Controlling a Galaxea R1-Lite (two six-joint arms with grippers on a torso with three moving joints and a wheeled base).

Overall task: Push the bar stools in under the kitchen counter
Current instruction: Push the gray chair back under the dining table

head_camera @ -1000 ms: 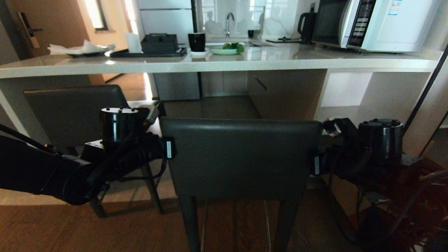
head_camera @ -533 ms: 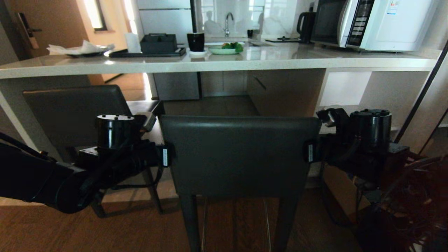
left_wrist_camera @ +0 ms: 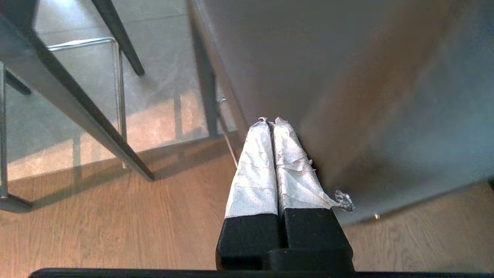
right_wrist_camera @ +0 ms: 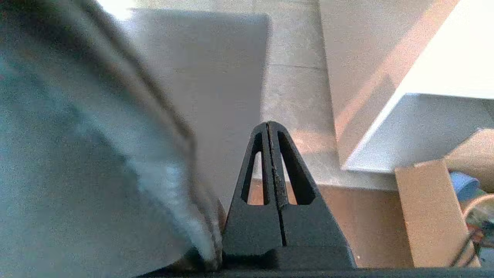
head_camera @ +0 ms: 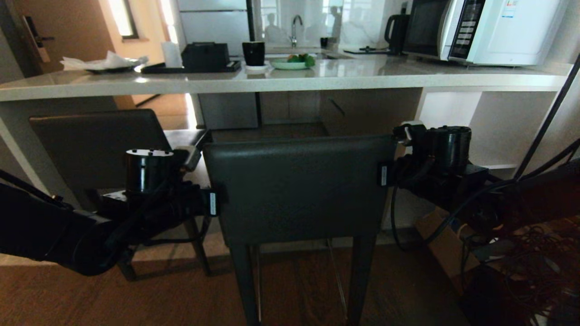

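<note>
Dark grey leather covers the backrest of the near bar stool (head_camera: 297, 188), which stands in front of the long front edge of the counter (head_camera: 281, 81), with its seat toward the opening beneath the slab. We see the second bar stool (head_camera: 93, 145) further along toward the counter's left end, beside the slab side panel and just under the front edge.

We hold both arms at the near bar stool, one on each side of its backrest. The left end effector (left_wrist_camera: 272, 123) has its tape-wrapped fingers (left_wrist_camera: 254, 162) pressed together with nothing between them, and their tips lie against the left edge of the backrest. The right end effector (right_wrist_camera: 269, 125) also has its fingers pressed together and pinches nothing; it sits just beside the right edge of the backrest, and we cannot tell whether it touches the leather.

On the counter top we note a black tray (head_camera: 190, 69) near the back edge, a dark cup (head_camera: 253, 53) on a white saucer, and a plate with green food (head_camera: 290, 63) beside it. A white microwave (head_camera: 489, 29) occupies the right end. A cardboard piece (right_wrist_camera: 428, 212) rests on the wooden floor (head_camera: 113, 299) below the right arm.
</note>
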